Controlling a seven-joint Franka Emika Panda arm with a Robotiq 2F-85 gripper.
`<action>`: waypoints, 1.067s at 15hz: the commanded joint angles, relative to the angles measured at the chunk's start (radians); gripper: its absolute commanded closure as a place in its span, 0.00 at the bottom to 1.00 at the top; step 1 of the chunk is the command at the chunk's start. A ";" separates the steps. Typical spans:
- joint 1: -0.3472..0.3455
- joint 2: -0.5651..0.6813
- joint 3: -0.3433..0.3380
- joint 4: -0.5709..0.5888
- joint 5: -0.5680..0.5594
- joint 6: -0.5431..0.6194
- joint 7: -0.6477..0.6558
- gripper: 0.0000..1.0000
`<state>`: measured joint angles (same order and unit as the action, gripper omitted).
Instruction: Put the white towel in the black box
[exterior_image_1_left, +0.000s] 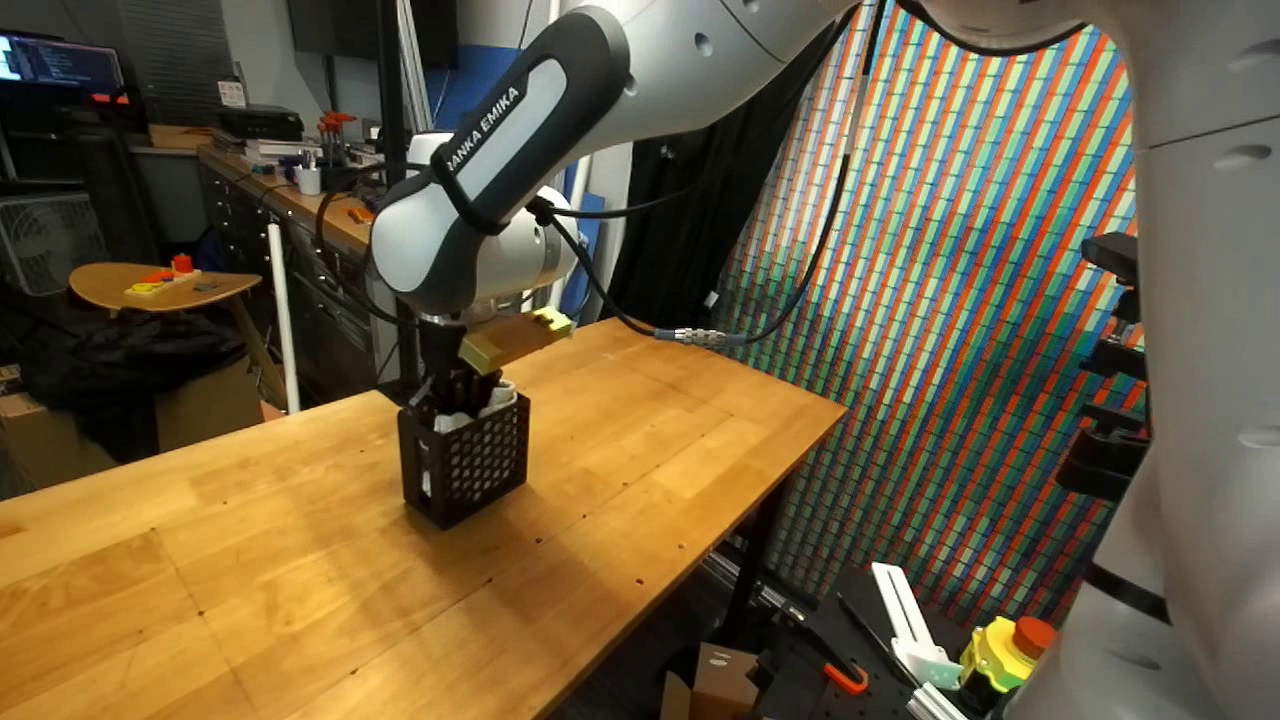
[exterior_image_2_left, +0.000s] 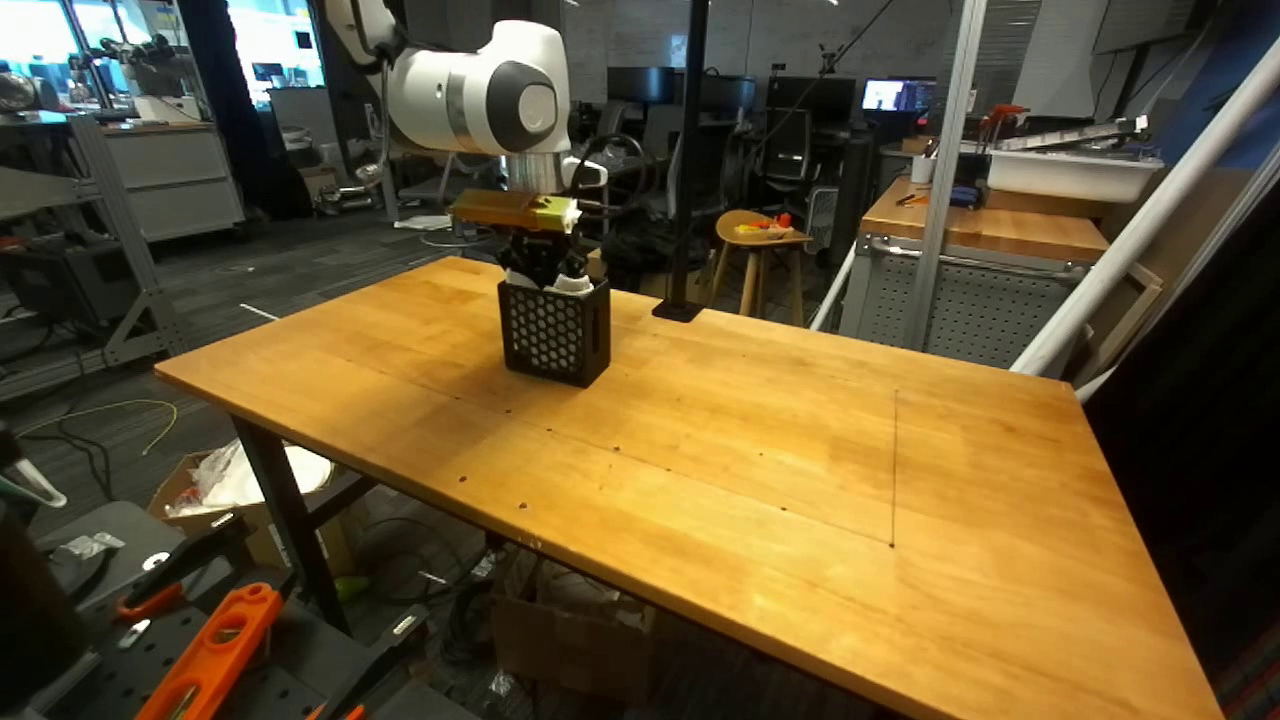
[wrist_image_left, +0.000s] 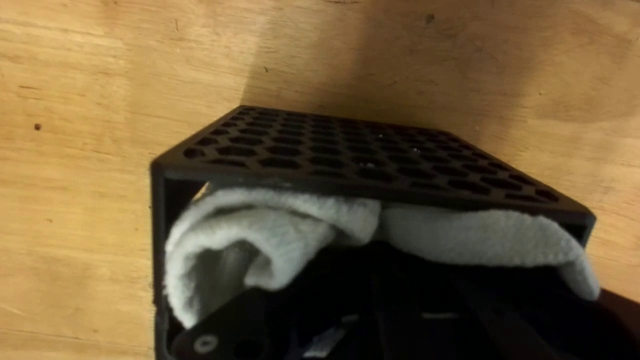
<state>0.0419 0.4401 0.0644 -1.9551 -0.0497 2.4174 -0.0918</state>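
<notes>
The black box (exterior_image_1_left: 488, 455) with honeycomb walls stands upright on the wooden table. It also shows in an exterior view (exterior_image_2_left: 548, 328) and in the wrist view (wrist_image_left: 345, 145). The white towel (wrist_image_left: 480, 235) is bunched inside the box's open top, with folds at or slightly above the rim. Parts of it show in both exterior views (exterior_image_1_left: 500, 398) (exterior_image_2_left: 572, 285). My gripper (exterior_image_1_left: 462, 395) points down into the box, among the folds; it also shows in an exterior view (exterior_image_2_left: 545, 265) and dark in the wrist view (wrist_image_left: 390, 295). Its fingertips are hidden, so its grip on the towel cannot be seen.
The wooden table (exterior_image_2_left: 750, 500) extends around the box. A black post with a base plate (exterior_image_2_left: 677, 311) stands at the table's edge behind the box. A cable (exterior_image_1_left: 700, 337) hangs from the arm above the table. The table's long edge (exterior_image_1_left: 700, 560) drops to the floor.
</notes>
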 joint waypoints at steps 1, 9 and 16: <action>-0.027 0.029 0.024 -0.006 0.050 0.041 -0.060 0.88; -0.030 0.007 0.029 -0.025 0.063 0.035 -0.093 0.88; 0.002 -0.107 -0.004 -0.049 -0.015 -0.013 -0.040 0.88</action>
<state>0.0234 0.4147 0.0808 -1.9719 -0.0253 2.4342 -0.1603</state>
